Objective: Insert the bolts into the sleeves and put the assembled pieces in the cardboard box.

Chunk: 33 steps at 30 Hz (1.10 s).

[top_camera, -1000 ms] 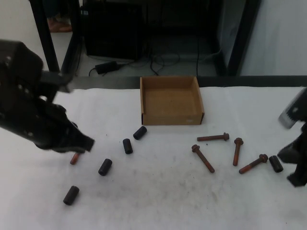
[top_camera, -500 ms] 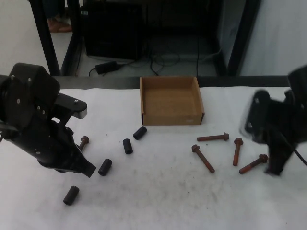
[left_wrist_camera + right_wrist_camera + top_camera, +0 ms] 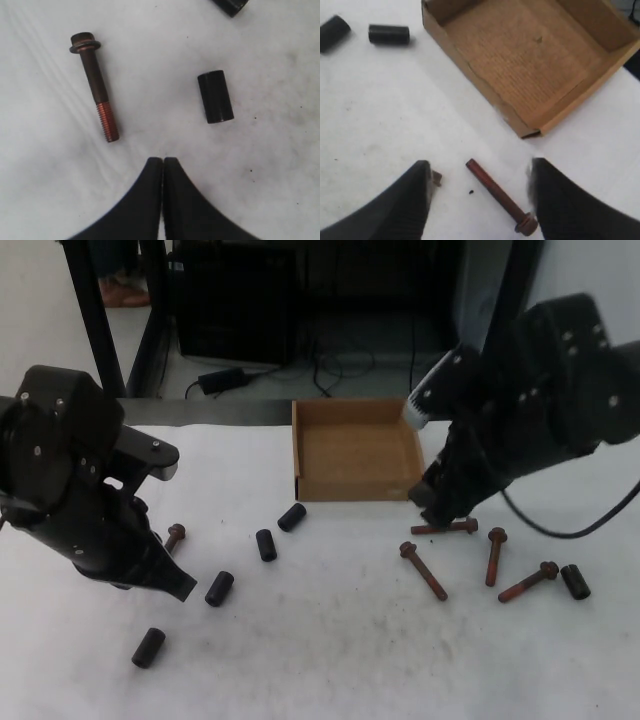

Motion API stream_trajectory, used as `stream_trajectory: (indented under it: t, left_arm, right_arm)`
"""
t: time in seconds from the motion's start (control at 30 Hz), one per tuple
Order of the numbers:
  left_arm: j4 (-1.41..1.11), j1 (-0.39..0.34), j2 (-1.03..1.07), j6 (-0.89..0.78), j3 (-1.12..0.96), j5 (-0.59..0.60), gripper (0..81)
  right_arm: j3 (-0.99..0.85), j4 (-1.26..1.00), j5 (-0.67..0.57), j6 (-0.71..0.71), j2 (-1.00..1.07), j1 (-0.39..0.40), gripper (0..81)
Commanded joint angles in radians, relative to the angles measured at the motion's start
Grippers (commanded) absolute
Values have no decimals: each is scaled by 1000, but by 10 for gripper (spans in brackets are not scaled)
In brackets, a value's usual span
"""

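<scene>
right gripper (image 3: 479, 172) swung over bolt (image 3: 500, 197) | fingers apart, bolt between, apparently untouched | left gripper (image 3: 163, 162) pinched together, sleeve (image 3: 215, 97) ahead

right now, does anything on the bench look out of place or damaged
Nothing damaged or spilled. One lone sleeve lies beside the right-hand bolts, and one stray bolt lies near the left-hand sleeves. The cardboard box stands upright and empty.
</scene>
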Motion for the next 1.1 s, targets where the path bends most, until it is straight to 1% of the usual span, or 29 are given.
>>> stream_trajectory:
  t: [0.0,0.03,0.07,0.17,0.37,0.7,0.87,0.97,1.07]
  left_arm:
    - [13,0,-3,8,-1,-5,8]
    - [13,0,-3,8,-1,-5,8]
    - [13,0,-3,8,-1,-5,8]
    - [13,0,-3,8,-1,-5,8]
    - [13,0,-3,8,-1,-5,8]
    - [13,0,-3,8,-1,-5,8]
    - [13,0,-3,8,-1,-5,8]
    - [-4,0,-3,8,-1,-5,8]
    - [-19,0,-3,8,-1,-5,8]
  right_arm:
    - [-7,11,55,27,48,25,461]
    - [-7,13,69,48,58,32,438]
    - [-7,12,75,62,66,37,433]
    - [-10,22,75,102,70,48,449]
    - [-16,41,35,146,79,66,450]
    - [-16,71,36,148,152,80,450]
    - [-16,71,38,150,156,80,447]
    - [-14,71,38,151,156,80,421]
    - [-14,71,38,151,156,80,365]
